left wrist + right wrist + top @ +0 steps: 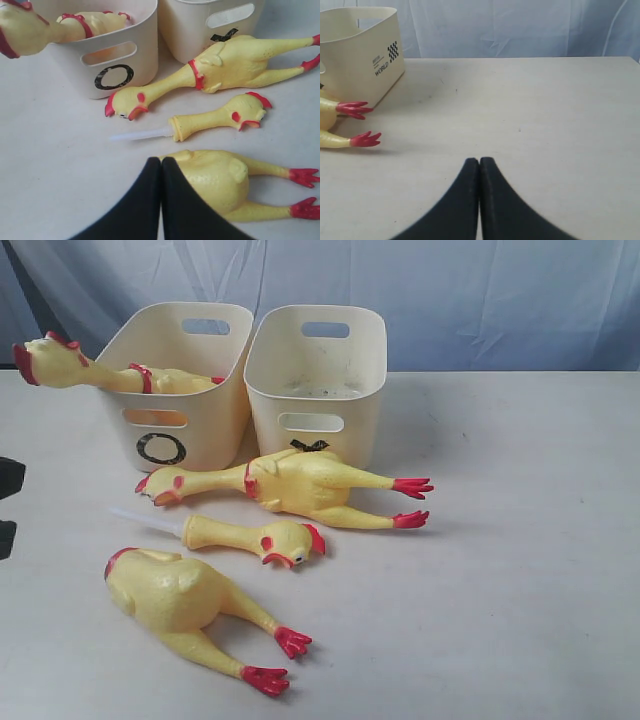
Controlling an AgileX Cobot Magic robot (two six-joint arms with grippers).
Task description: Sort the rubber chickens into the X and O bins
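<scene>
Exterior view, stock on counter [520, 540]. Item 1, first large chicken [150, 378]: lies inside the O bin [215, 425], with its neck and head hanging out over the rim toward the counter's left edge. Item 2, second large chicken [300, 485]: flat on the counter right in front of the X bin [330, 360], covering most of that bin's black mark; its head points to the left edge and its red feet to the right edge. Item 3, small chicken [255, 537]: lies alongside item 2 on its near side, head toward the right edge, with a pale translucent stem [145, 520] projecting from its other end toward the left edge. Item 4, third large chicken [175, 595]: closest of all to the near edge and left of middle, lying on a slant, legs and red feet running toward the near edge and the right; head hidden. Bins: two cream tubs side by side along the far edge, left of centre, the O bin nearer the far left corner. Left pincer [161, 160]: black fingers pressed together and gripping nothing, tips at the counter's left edge, well short of the body of item 4 and not touching it. Right pincer [479, 160]: fingers likewise together, over bare counter toward the right edge, well apart from every chicken. Its wrist view shows the X bin's side wall, printed WORLD, and item 2's feet.
</scene>
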